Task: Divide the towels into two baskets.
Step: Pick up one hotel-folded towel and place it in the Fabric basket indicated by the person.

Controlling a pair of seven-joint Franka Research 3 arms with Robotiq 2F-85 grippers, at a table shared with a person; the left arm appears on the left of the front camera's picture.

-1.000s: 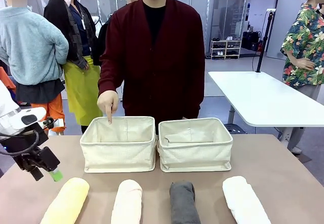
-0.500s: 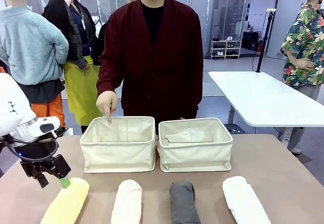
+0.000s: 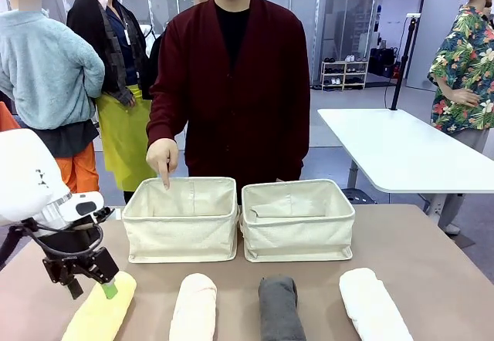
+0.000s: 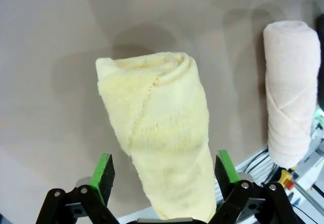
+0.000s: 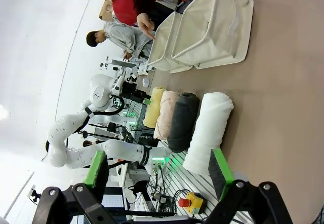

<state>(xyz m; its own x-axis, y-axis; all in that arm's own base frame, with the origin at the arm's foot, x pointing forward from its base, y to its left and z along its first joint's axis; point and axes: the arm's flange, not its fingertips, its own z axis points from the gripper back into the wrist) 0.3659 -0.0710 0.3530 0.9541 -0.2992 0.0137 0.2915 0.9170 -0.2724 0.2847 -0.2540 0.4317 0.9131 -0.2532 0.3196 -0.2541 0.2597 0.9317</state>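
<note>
pale yellow towel (image 4: 161, 133) between open left gripper (image 4: 164, 171) fingers, cream towel (image 4: 292, 89) beside

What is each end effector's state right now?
Left end effector: open, poised over the pale yellow towel, nothing held.
Right end effector: open, empty.
Person's hand: pointing a finger at the left basket.

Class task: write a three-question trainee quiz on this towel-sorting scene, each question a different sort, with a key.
1. True or false: the left tool stands open with the yellow towel between its fingers.
2. How many towels lie on the table? A two, B three, C four.
3. Fill in: the person's hand points down at the robot's ___ basket.
Key: 1 true; 2 C; 3 left.
</note>
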